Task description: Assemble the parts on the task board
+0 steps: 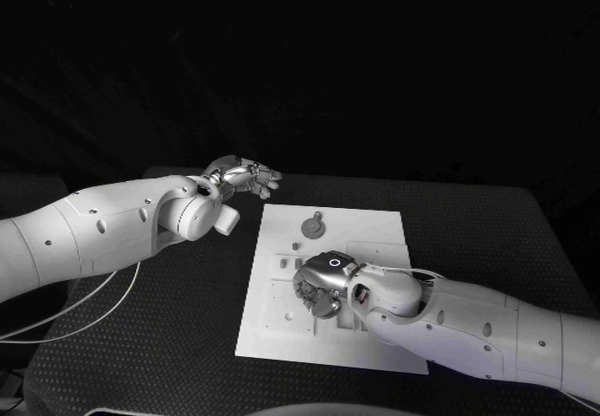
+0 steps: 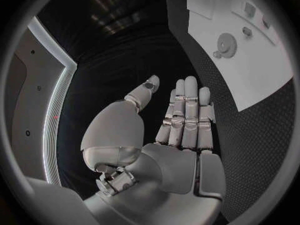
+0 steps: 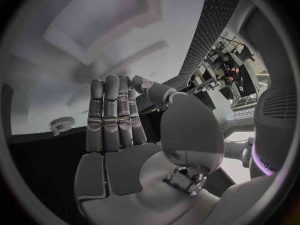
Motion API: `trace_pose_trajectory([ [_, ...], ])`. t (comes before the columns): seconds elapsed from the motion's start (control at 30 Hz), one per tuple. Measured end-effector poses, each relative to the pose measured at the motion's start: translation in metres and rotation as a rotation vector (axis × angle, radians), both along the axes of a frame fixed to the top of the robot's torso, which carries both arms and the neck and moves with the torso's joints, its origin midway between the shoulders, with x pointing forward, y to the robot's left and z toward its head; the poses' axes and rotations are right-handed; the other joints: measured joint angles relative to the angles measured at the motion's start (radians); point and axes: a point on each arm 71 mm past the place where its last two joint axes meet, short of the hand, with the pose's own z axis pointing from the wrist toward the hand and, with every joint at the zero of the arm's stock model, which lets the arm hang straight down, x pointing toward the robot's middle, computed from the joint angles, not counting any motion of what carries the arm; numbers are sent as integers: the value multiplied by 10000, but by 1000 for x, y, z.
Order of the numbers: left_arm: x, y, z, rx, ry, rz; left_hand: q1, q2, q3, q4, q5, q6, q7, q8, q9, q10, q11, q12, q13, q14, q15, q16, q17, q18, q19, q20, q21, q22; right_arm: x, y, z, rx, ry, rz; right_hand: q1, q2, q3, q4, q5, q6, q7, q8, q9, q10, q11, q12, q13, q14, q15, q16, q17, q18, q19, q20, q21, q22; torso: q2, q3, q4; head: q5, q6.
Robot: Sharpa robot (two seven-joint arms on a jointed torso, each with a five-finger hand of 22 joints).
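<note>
A robotics lab: a black worktop [image 1: 500, 217] against dark drapes carries a white task board [image 1: 375, 347], with equipment racks [image 3: 231, 65] crowding the room behind.

Apart from partly readable lettering by the purple light in the right wrist view, no legible text, label, brand, number or sign found on any surface inspected. The task board [image 1: 375, 227] carries no readable marking.

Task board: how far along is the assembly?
Early, by the look of it. On the task board a round gear-like part lies loose near the far end. A part is most likely in hand: the left robot hand hangs open off the board, and the right robot hand is over the board's middle, fingers straight, seemingly holding it. Seating the parts remains.
</note>
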Motion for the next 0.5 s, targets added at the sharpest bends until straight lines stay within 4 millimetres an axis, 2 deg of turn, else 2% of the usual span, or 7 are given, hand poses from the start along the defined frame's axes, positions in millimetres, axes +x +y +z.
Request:
trace_pose_trajectory([
  [0.2,0,1,0,3,5,6,0,0,0,0,0,0,0,0,0,0,0,39,0,0,0,0,-1,0,0,0,0,9,1,-1,-1,-19,-16,-37,0,-1,0,0,0,-1,0,0,17,1,0,-58,-5,0,0,1,19,12,0,1,0,12,2,7,12,19,-19],
  [0.27,0,1,0,6,7,17,0,0,0,0,0,0,0,0,0,1,-1,39,-1,0,0,0,-1,0,0,0,0,9,1,-1,-1,8,-16,-72,-112,-35,0,0,0,-113,80,-45,15,-62,64,-131,-8,-60,59,-121,18,82,-86,34,-2,12,2,7,9,33,-26],
  [0.33,0,2,0,10,10,25,0,0,0,0,0,0,0,0,0,0,-1,39,-1,0,0,-38,-1,0,0,0,0,8,2,-2,-1,39,-1,-108,-242,-165,-29,29,1,-287,177,-179,2,-184,148,-201,-8,-201,131,-276,10,153,-269,62,-99,14,1,7,0,45,-28],
  [0.4,0,2,0,10,12,21,0,0,0,0,0,0,0,0,0,1,-1,39,-1,0,0,-39,6,-1,0,0,0,8,2,-4,-2,74,28,-157,-405,-328,-116,58,2,-533,282,-333,-51,-290,69,-254,-8,-397,234,-438,10,208,-480,147,-230,7,-1,7,-10,53,-29],
  [0.5,0,1,0,8,15,13,0,0,0,0,0,0,0,0,0,1,-1,39,-2,0,0,-39,8,-1,0,0,0,8,3,-6,-2,129,79,-212,-581,-504,-425,2,3,-851,418,-527,-112,-311,49,-369,-8,-515,347,-571,19,251,-667,226,-304,2,-1,7,-15,59,-30],
])
